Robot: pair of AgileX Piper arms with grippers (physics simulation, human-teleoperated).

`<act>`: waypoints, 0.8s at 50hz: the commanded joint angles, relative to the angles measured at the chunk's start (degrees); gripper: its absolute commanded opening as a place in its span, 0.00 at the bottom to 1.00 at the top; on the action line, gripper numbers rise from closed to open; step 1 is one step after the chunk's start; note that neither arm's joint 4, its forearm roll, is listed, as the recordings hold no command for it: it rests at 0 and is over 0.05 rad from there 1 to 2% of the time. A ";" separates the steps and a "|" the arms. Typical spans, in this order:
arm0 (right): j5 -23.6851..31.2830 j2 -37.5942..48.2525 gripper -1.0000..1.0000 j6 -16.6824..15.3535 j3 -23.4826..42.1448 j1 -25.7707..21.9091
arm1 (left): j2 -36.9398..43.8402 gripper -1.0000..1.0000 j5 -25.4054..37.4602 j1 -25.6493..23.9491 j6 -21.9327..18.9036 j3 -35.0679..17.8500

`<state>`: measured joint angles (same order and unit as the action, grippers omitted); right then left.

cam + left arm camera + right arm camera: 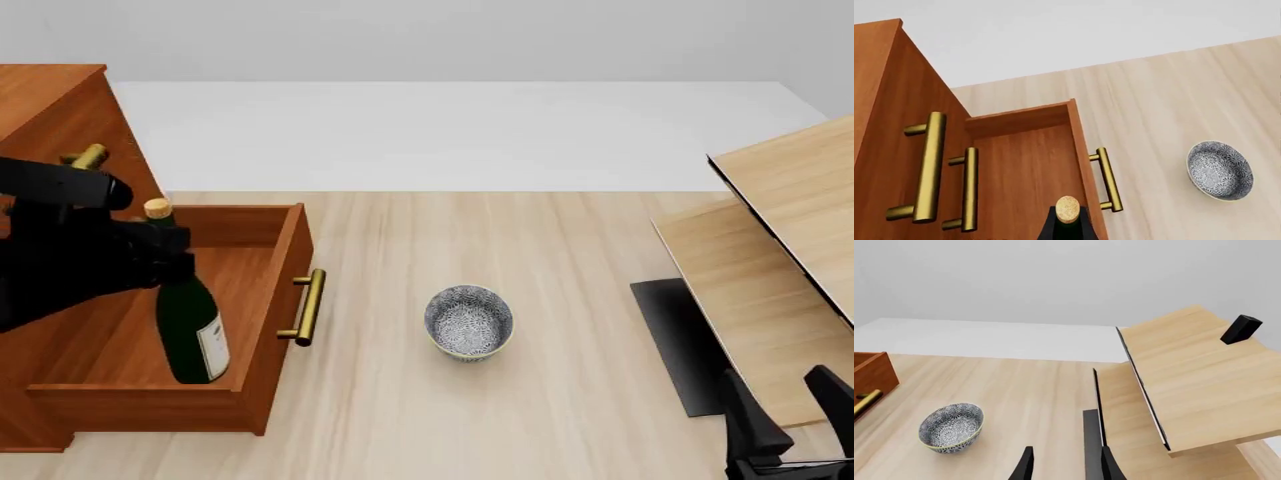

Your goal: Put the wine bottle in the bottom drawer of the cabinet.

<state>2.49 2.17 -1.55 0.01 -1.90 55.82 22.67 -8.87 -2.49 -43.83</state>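
Left jaws grip the wine bottle (191,325) by its neck, upright inside the open bottom drawer (274,320); right jaws stand parted above the tabletop (561,300).

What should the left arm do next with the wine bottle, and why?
Probably lower it a little, then release. In the front view the left gripper holds the wine bottle by its neck, upright, inside the open bottom drawer of the cabinet. Whether its base touches the drawer floor is unclear, so ease down first.

Glossy glass wine bottle (190,325); wooden cabinet (54,110)
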 commanded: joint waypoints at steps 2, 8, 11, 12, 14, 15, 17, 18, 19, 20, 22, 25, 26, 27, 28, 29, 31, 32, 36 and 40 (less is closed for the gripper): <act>-0.08 0.03 1.00 0.04 0.00 -0.09 | 0.98 0.00 -1.02 -0.47 4.85 -0.27; -0.05 0.06 1.00 0.07 0.00 0.01 | 1.58 0.00 -0.73 -1.02 5.66 -0.21; -0.30 0.35 1.00 0.04 0.00 -0.04 | 1.97 0.00 -0.26 -1.71 5.82 -0.47; -0.26 0.31 1.00 0.02 0.00 -0.04 | 1.93 0.00 -0.23 -1.72 6.15 -0.48; -0.33 0.38 1.00 0.03 0.00 -0.04 | 2.36 0.00 -0.09 -2.16 6.38 -0.31; -0.25 0.29 1.00 0.02 0.00 -0.04 | 2.38 0.00 -0.03 -2.28 6.59 -0.32; -0.35 0.39 1.00 0.01 0.00 -0.01 | 2.56 0.00 0.11 -2.55 6.60 -0.38; -0.29 0.35 1.00 -0.01 0.00 -0.01 | 2.73 0.00 0.14 -2.62 6.75 -0.39; -0.30 0.36 1.00 -0.01 0.00 -0.02 | 2.79 0.00 0.15 -2.90 6.80 -0.46; -0.32 0.38 1.00 0.01 0.00 0.00 | 2.98 0.00 0.15 -2.94 6.97 -0.52; -0.29 0.36 1.00 0.02 0.00 -0.01 | 3.33 0.00 0.09 -3.14 6.93 -0.42; -0.30 0.37 1.00 0.03 0.00 -0.01 | 4.16 0.00 -0.18 -3.54 7.06 -0.37; -0.32 0.40 1.00 0.03 0.00 -0.02 | 4.22 0.00 -0.31 -3.84 7.25 -0.48; -0.27 0.34 1.00 0.07 0.00 0.00 | 5.35 0.00 -0.13 -4.43 7.92 -0.45; -0.22 0.28 1.00 0.11 0.00 0.01 | 5.12 0.00 -0.38 -4.47 7.81 -0.45; -0.16 0.19 1.00 0.13 0.00 0.01 | 5.28 0.00 -0.48 -4.81 8.06 -0.63; -0.28 0.30 1.00 0.15 0.00 0.02 | 6.45 0.00 -0.70 -4.70 8.45 -0.96; -0.31 0.35 1.00 0.17 0.00 0.03 | 6.77 0.00 -0.85 -4.80 8.41 -1.26; -0.30 0.34 1.00 0.17 0.00 0.04 | 8.28 0.00 -1.23 -4.93 9.38 -1.86; -0.74 0.79 1.00 0.13 0.00 0.03 | 9.82 0.00 -2.07 -4.70 10.75 -1.88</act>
<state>2.10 2.67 -1.47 0.01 -1.79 62.14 21.16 -12.54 3.34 -44.26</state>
